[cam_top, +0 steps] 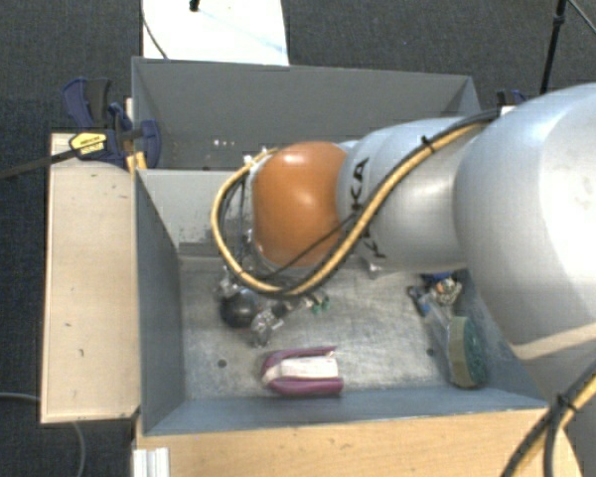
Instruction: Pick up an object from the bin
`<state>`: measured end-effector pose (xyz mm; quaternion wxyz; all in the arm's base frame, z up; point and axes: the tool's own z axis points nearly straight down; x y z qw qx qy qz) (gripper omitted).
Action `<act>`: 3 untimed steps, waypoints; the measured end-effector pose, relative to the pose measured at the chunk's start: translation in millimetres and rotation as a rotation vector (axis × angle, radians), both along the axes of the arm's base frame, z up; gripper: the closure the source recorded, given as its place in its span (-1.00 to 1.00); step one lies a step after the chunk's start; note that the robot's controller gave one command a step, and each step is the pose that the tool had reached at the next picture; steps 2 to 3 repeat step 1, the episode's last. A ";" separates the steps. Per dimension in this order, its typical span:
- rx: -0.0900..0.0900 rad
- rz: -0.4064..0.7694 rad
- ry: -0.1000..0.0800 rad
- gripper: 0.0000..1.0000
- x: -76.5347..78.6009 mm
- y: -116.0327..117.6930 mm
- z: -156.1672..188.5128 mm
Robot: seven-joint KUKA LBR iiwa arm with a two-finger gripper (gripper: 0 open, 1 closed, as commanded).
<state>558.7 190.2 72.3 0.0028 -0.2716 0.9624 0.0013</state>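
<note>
1. Landmark: a purple-and-white packet (300, 373) lies flat by the front wall of the bin (159, 296).
2. My gripper (261, 318) sits low over the floor, just up and left of the packet. My orange wrist cover (296, 202) overhangs it, so I cannot tell whether my jaws are spread or pressed together.
3. Nearest thing: a dark round object (235, 310), just beside my gripper on the side away from the packet. Contact cannot be determined. I judge it the likeliest pick.
4. Well right of the packet, a greenish flat piece (465, 351) and small blue bits (435, 294) lie clear of my reach line.
5. Nothing is seen held, so I judge the pick not yet made.
</note>
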 end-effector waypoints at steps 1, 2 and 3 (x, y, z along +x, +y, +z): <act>0.000 -0.040 -0.005 1.00 -5.5 -10.4 139.4; 0.000 -0.040 -0.005 1.00 -5.5 -10.4 139.4; 0.000 -0.040 -0.005 1.00 -5.5 -10.4 139.4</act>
